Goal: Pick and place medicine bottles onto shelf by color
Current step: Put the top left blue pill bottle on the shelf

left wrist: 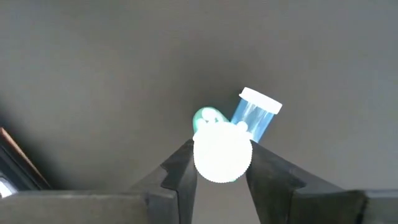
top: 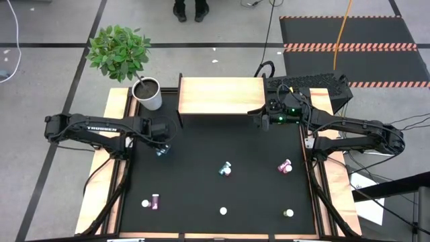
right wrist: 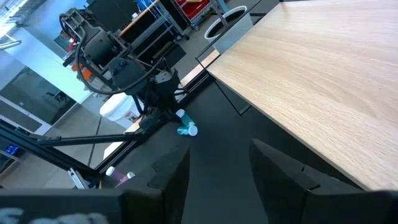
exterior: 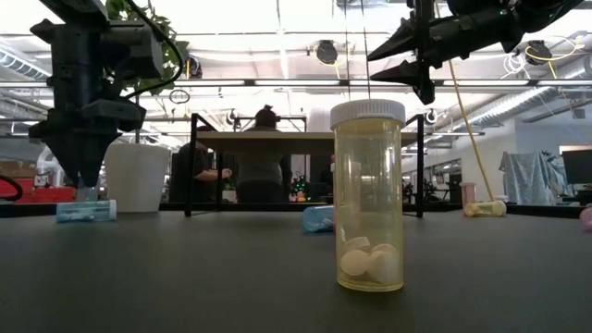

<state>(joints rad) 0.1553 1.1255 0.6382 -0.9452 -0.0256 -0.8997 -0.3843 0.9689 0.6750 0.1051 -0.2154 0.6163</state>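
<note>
Yellow bottle point(exterior: 368, 196) upright on the table point(exterior: 185, 277), nearest the front edge. My left gripper point(exterior: 81, 185) hangs over a lying blue bottle point(exterior: 86, 211); shelf point(exterior: 305, 141) behind.

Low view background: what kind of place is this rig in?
Likely a robotics lab or open workshop: exposed ceiling ducts, people standing behind the table, and striped hazard tape on the floor beside the bench.

text: "TROSSEN" | on: left arm point(top: 94, 129) upper link, white lettering | other readable text: none
</note>
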